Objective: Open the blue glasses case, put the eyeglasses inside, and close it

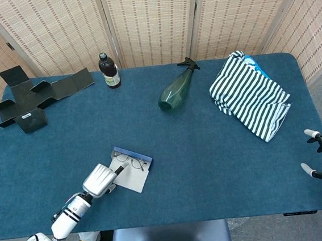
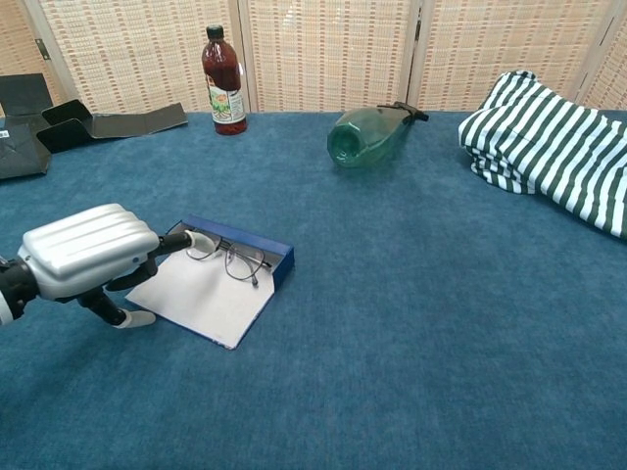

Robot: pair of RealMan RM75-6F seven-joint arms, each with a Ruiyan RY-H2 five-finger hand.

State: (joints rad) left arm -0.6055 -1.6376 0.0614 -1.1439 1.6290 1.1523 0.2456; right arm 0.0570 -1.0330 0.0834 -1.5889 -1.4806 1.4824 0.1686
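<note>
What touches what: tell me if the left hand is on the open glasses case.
Touching. In the chest view the left hand has a fingertip at the glasses case near the eyeglasses, and another on the flap's edge.

Blue glasses case (image 2: 238, 257), white flap; silver robot hand (image 2: 90, 251); green-white striped cloth (image 1: 250, 95); teal table (image 1: 210, 155).

No legible text in either view. Dark bottle (image 2: 224, 81) carries a label with green and white print, too small to read. Black cardboard tray (image 1: 24, 107) bears a small white sticker, unreadable.
</note>
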